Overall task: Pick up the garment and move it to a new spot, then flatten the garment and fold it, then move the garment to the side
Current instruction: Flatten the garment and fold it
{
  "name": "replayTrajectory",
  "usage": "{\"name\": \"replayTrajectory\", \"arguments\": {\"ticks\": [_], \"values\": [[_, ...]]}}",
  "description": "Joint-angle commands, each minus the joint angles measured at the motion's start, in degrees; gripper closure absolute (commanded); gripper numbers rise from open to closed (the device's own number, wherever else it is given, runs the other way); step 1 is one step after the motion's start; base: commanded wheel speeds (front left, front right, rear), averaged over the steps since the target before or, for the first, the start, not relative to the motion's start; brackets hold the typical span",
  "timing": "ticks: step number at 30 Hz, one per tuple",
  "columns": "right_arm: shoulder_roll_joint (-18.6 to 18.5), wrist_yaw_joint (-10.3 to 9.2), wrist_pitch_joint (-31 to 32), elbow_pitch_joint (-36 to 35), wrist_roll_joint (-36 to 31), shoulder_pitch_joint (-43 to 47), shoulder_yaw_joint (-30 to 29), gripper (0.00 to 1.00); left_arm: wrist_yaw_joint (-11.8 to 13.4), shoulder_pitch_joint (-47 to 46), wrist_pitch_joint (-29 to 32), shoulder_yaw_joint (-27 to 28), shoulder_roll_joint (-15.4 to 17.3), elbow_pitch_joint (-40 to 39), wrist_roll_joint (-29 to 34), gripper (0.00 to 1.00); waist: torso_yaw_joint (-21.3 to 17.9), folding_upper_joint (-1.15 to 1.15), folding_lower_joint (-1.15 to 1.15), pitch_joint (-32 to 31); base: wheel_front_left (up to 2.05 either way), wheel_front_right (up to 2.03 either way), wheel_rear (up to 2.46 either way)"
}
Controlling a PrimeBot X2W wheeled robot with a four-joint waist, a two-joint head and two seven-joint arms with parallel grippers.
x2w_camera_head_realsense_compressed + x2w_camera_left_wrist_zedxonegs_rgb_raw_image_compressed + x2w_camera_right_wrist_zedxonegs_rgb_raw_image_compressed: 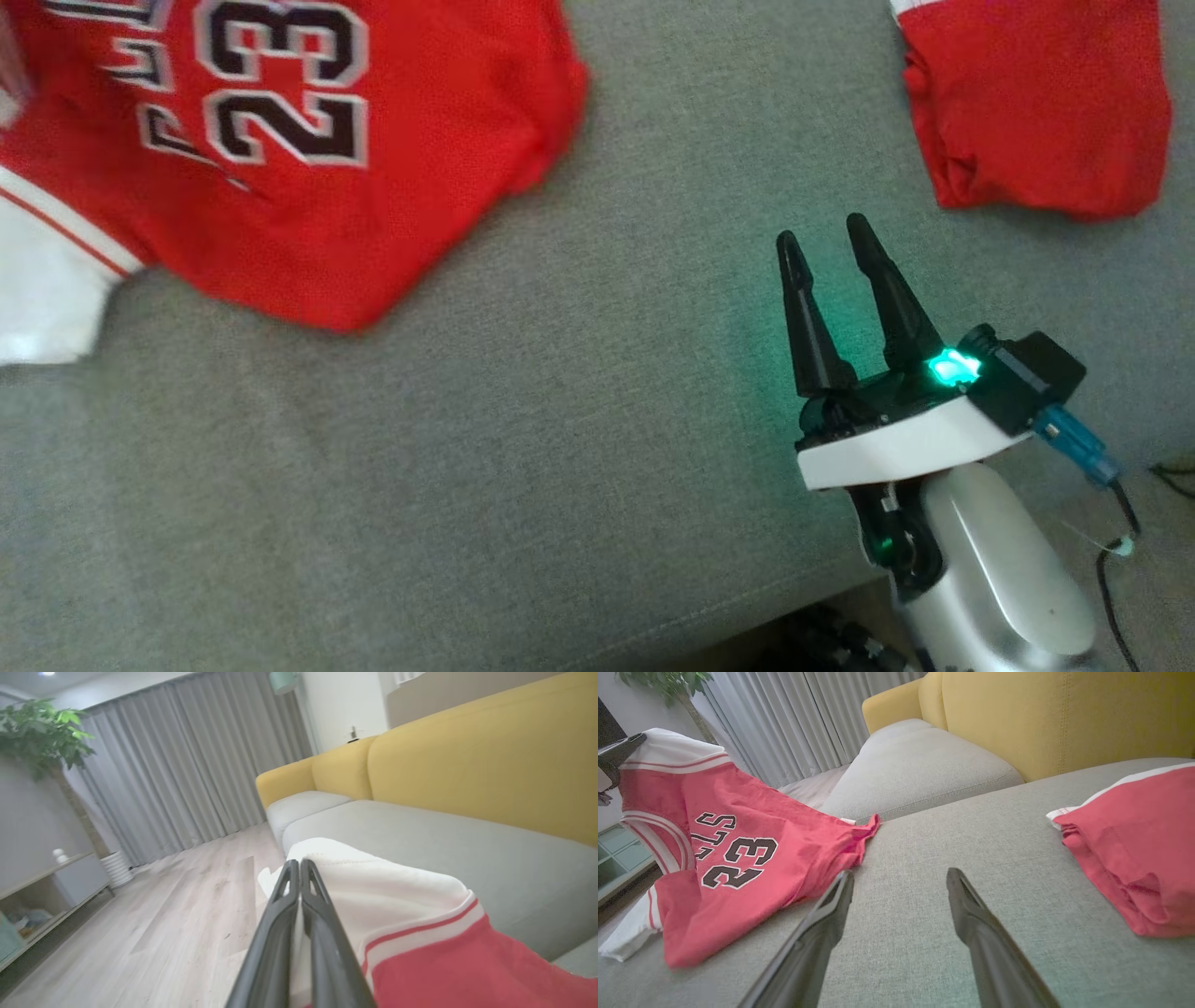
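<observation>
At the far left, the left pincer (299,865) has its two fingers pressed together on the white sleeve of the garment (308,187). The right wrist view shows that corner lifted off the seat, up to the dark pincer. The rest of the garment, a red jersey with white trim and a black "23", slopes down onto the grey sofa seat (560,420). Its lower hem lies crumpled on the cushion, and a white sleeve rests near the seat's left end. Past that end, in the left wrist view, there is wooden floor (163,914).

To the right of the jersey's hem is a broad bare stretch of grey cushion. It runs from the yellow backrest (1064,714) to the seat's front edge, which crosses the bottom of the head view on a slant.

The right pincer (823,231) is over this stretch near the front edge, with its fingers spread apart and nothing between them. It is well apart from the jersey.

Farther right, by the backrest, is a folded red piece (1036,103) with its lower edge bunched, near the right pincer's tips but not touching them.
</observation>
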Motion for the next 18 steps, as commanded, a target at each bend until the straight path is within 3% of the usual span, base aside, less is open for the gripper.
{"name": "replayTrajectory", "arguments": {"ticks": [1, 3, 4, 5, 11, 18], "values": [[-0.08, -0.04, -0.61, -2.07, 0.41, -0.66, 1.18, 0.00, 0.83, -2.59, -0.74, 2.23, 3.94, 0.55, 0.28, 1.00, -0.56, 0.00, -0.01, 0.71, 0.00, 0.00, 0.00], [-0.08, -0.04, -0.61, -2.05, 0.19, -0.51, 1.16, 0.00, 1.43, -3.00, -1.74, 2.30, 4.29, 3.47, 0.47, 1.00, -0.29, 0.00, -0.01, 0.76, 0.00, 0.00, 0.00], [-0.08, -0.04, -0.61, -1.99, 0.00, -0.45, 1.10, 0.00, 1.59, -2.92, -2.28, 2.17, 4.16, 4.75, 0.53, 0.15, 0.01, 0.00, -0.01, 0.72, 0.00, 0.00, 0.00], [-0.08, -0.04, -0.61, -1.90, -0.24, -0.43, 1.02, 0.00, 1.64, -2.75, -2.73, 2.03, 3.90, 6.01, 0.49, 0.00, 0.39, 0.00, -0.01, 0.63, 0.00, 0.00, 0.00], [-0.08, -0.04, -0.61, -1.24, -2.08, -0.53, 0.52, 0.00, 0.62, -0.70, -7.53, 1.15, 0.21, 9.29, -0.51, 0.00, 3.53, 0.00, -0.01, -0.84, 0.00, 0.00, 0.00], [-0.08, -0.04, -0.61, 0.03, -4.08, 0.24, -0.74, 0.00, -1.91, 6.15, -9.38, 0.66, -4.11, 6.16, -2.43, 0.00, 7.80, 0.00, -0.01, -5.33, 0.00, 0.00, 0.00]]}}
